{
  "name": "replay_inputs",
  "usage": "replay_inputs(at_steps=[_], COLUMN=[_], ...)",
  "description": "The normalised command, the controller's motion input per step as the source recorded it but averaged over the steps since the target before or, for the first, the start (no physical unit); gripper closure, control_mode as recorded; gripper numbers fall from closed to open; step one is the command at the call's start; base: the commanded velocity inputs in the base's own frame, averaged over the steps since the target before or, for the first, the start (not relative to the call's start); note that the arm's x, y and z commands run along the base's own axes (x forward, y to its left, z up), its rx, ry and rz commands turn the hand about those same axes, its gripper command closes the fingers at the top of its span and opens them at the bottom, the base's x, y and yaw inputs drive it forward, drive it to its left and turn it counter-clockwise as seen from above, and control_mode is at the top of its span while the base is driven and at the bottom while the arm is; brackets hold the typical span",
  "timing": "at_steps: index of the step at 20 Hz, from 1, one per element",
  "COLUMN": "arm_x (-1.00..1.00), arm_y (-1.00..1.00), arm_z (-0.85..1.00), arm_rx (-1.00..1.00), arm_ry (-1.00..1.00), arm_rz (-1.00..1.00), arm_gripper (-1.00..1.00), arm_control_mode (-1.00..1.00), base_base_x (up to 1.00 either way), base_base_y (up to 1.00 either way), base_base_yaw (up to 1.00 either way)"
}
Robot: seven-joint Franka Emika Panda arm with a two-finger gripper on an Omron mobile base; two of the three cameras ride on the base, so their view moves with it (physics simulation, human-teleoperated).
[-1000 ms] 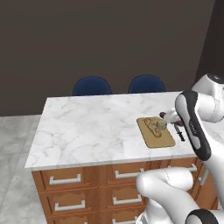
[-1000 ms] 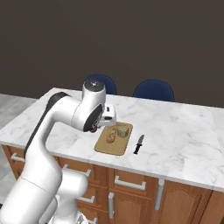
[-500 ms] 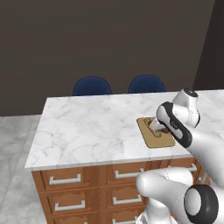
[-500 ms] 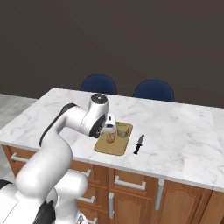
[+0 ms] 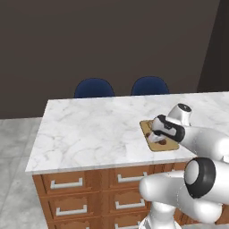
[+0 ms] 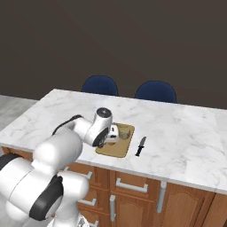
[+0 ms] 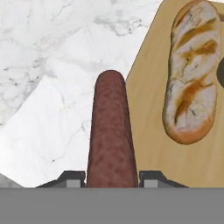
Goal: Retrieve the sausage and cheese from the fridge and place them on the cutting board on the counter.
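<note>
Left base view. The counter (image 5: 94, 129) fills the middle of the frame, with brown drawers (image 5: 67, 183) below its front edge. Two blue chairs (image 5: 94, 88) stand behind it at centre. The board (image 5: 149, 138) lies at centre right, near the front edge. The white arm (image 5: 201, 138) reaches in from the lower right; the gripper (image 5: 156, 134) is low over the board and hides most of it. A dark reddish patch, the sausage (image 5: 161, 142), shows beneath the hand on the board. The jaw state cannot be read here.

Right base view. The arm rises from the lower left and bends down to the board (image 6: 116, 146), at centre of the frame. The gripper (image 6: 111, 136) sits over the board's left half. A pale block, the cheese (image 6: 124, 132), sits at the board's upper right, just beside the hand. A black knife (image 6: 140, 146) lies on the marble just right of the board, not touching it. The finger gap is hidden by the hand.

Hand view. The sausage (image 7: 111, 135) runs up the middle of the frame from between the two dark fingertips (image 7: 70, 178), which sit against its sides: the claw is closed narrowly on it. Its far end lies over marble, left of the board edge. The board (image 7: 151, 131) occupies the right half. A tan speckled loaf (image 7: 192, 70) lies on it at upper right, apart from the sausage.
</note>
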Motion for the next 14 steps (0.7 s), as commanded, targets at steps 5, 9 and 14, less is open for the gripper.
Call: replay_inputs(at_steps=[5, 9, 14], arm_x=[0.13, 0.16, 0.14], arm_y=[0.0, 0.0, 0.0], arm_z=[-0.4, -0.32, -0.13], arm_rx=[0.0, 0.0, 0.0], arm_ry=[0.0, 0.0, 0.0], arm_rz=[0.02, 0.0, 0.01], arm_gripper=[1.0, 1.0, 1.0], arm_control_mode=[-1.0, -1.0, -1.0], base_base_x=[0.0, 0.0, 0.0], base_base_y=[0.0, 0.0, 0.0], base_base_yaw=[0.0, 0.0, 0.0])
